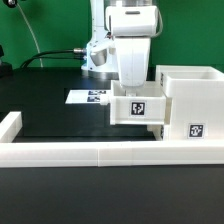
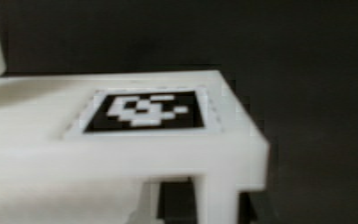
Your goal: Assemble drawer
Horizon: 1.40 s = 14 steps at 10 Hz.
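The small tray sits directly under the gripper, whose jaws are hidden so I cannot tell their state, and it seemingly touches the housing on the exterior view's left side.

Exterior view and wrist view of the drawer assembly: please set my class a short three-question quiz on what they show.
1. True or false: the small tray stands on the exterior view's left of the large housing.
2. Choose one: the gripper is A) right above the small tray, B) right above the large housing, C) out of view.
3. Fill in: the middle of the wrist view shows a black-and-white square ___.

Key: 1 true; 2 A; 3 tag.
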Motion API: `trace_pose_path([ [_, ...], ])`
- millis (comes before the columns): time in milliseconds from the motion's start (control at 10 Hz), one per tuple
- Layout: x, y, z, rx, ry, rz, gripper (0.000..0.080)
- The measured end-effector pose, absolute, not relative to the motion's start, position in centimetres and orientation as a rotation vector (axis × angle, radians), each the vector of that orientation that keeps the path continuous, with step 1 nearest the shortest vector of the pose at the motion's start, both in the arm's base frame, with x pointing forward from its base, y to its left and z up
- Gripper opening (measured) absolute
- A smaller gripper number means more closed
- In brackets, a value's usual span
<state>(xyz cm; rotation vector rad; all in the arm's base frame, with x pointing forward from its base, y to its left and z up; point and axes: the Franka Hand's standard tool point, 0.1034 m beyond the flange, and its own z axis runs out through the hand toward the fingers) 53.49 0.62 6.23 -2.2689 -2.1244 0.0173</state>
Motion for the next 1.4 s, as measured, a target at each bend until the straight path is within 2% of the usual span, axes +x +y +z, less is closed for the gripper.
trace_pose_path([
  [1400, 53.29, 1.03, 5.93, -2.261, -2.129, 0.021, 0.0041],
])
